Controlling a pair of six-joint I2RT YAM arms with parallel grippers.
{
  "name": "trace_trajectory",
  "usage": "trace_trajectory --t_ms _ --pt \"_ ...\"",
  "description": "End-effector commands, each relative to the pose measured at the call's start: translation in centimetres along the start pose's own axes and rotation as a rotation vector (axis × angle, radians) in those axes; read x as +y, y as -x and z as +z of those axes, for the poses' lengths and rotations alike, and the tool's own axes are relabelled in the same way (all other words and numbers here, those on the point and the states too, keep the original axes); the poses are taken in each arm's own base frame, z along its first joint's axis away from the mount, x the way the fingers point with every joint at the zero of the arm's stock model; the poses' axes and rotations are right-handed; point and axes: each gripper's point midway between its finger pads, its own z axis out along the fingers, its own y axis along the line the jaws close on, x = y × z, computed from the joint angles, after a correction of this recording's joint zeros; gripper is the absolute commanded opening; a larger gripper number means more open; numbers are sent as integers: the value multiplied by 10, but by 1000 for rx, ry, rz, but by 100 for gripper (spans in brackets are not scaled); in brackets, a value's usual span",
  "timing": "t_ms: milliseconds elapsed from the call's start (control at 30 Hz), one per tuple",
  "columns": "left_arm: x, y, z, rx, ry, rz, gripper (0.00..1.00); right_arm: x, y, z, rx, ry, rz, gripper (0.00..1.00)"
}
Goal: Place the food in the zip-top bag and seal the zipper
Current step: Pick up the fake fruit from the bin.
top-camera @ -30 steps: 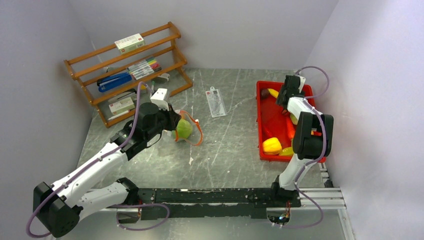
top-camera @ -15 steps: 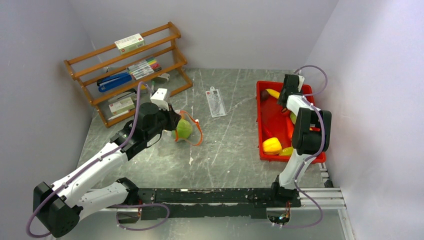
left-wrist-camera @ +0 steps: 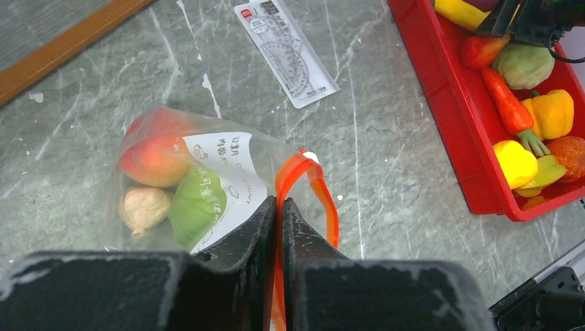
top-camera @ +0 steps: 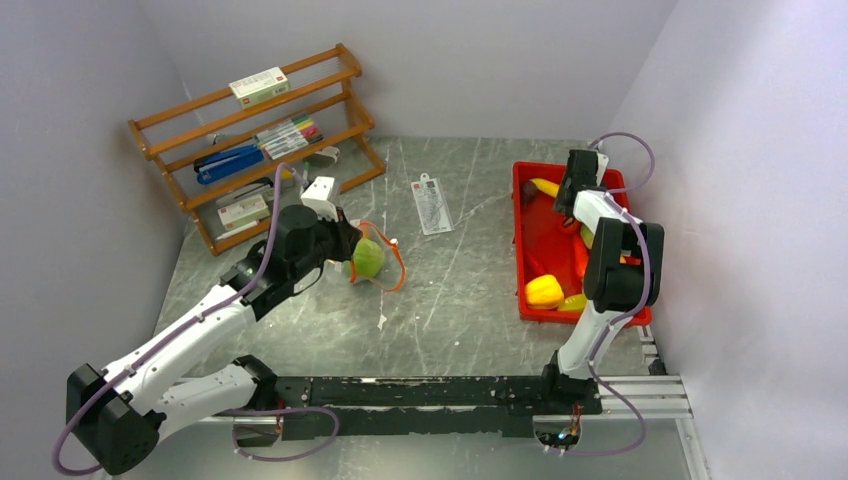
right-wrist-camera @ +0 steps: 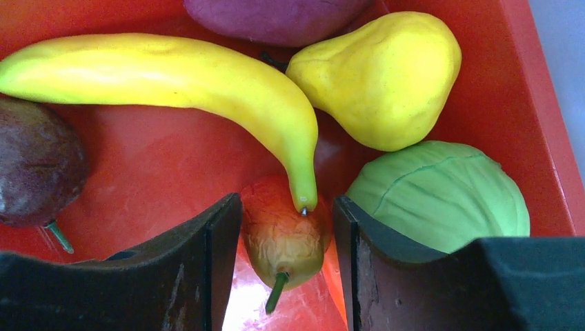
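Wooden rack (top-camera: 175, 111) stands far left, apart from the work. Beside it the left gripper (left-wrist-camera: 278, 207) is clamped tight on the zipper (left-wrist-camera: 332, 214). It pinches the red-orange strip so the zip-top bag (left-wrist-camera: 227, 162) lies on the table (top-camera: 450, 290) with its mouth looped open toward the tray, ready to receive. 3 pieces sit inside: a peach ball (left-wrist-camera: 155, 155), a green ball (left-wrist-camera: 196, 203) and a tan piece (left-wrist-camera: 143, 209). A flat white packet (left-wrist-camera: 286, 55) lies mid-table, not involved. At right, the red tray (left-wrist-camera: 441, 103) holds the remaining food (left-wrist-camera: 545, 114). The right gripper (right-wrist-camera: 286, 203) reaches into its far end, fingers straddling a small red fruit (right-wrist-camera: 279, 241) beneath the banana (right-wrist-camera: 172, 69) tip. Whether they pinch it yet, I cannot tell. That looks like the next piece for bagging.
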Motion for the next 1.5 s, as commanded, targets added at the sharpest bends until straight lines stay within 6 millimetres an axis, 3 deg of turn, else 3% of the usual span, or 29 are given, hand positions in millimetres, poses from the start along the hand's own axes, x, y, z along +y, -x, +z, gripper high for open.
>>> trace_trajectory --t_ms 0,300,433,700,900,1067,1267,1467 --pt "-11 19 -5 -28 -30 9 7 0 -6 1 44 -7 -4 51" --pt "-11 19 -7 -38 -38 4 7 8 -7 -10 35 6 -26 31" --pt "-9 18 -5 -38 -31 7 7 18 2 -25 15 31 -41 30" --pt "-5 21 -3 -31 2 16 7 27 3 -42 16 33 -62 28" --pt "-4 21 -3 -50 5 7 7 30 19 -65 -34 0 -86 27" --pt "1 22 -2 -54 30 8 7 38 32 -88 -72 19 -97 26" --pt "5 20 1 -24 57 50 7 45 53 -129 -170 -10 -149 26" --pt "11 14 1 -8 86 33 7 65 75 -175 -243 148 -108 25"
